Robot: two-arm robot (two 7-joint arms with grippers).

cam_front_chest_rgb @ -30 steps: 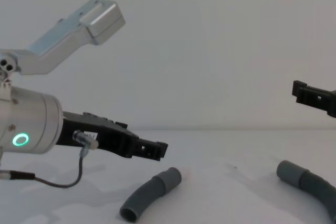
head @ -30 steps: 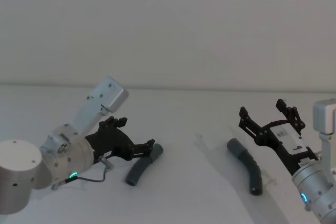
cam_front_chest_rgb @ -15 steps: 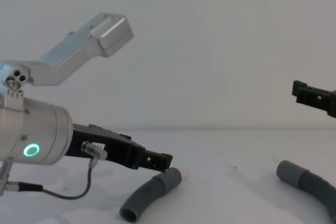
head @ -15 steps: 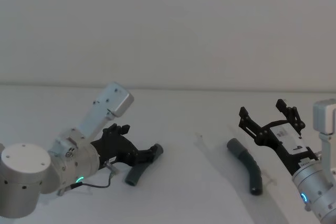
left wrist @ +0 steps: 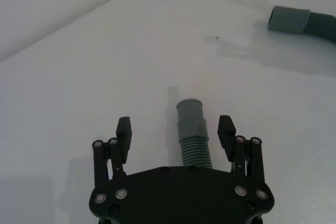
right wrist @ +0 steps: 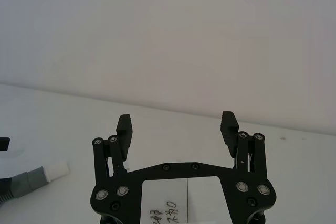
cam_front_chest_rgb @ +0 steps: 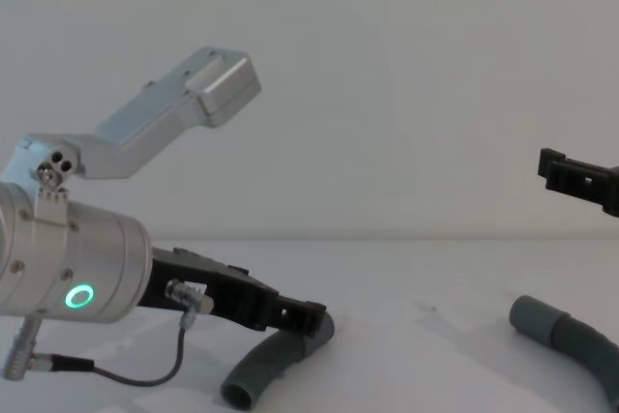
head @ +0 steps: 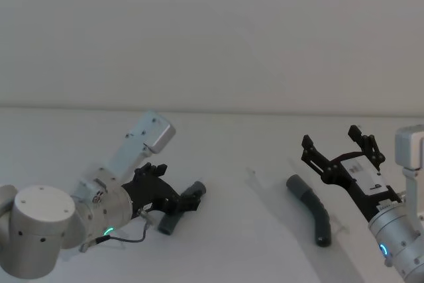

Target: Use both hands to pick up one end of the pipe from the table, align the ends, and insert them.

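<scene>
Two dark grey ribbed pieces of the pipe lie on the white table point(head: 252, 250). The left piece point(head: 169, 220) points its smooth cuff end point(left wrist: 190, 116) away from my left arm. My left gripper point(head: 187, 199) is low over it and open, a finger on each side of the cuff, with gaps showing in the left wrist view. The right piece point(head: 313, 207) lies curved; the left piece's end with a whitish tip point(right wrist: 54, 171) shows in the right wrist view. My right gripper point(head: 331, 137) hangs open and empty above the table, just right of the right piece.
A plain pale wall point(head: 212, 31) rises behind the table's far edge. Bare table surface lies between the two pieces. The left arm's silver bracket point(cam_front_chest_rgb: 208, 84) sticks up above its wrist.
My left gripper has moved forward and down until its open fingers straddle the left piece's cuff. The right arm and both pieces have not moved.
</scene>
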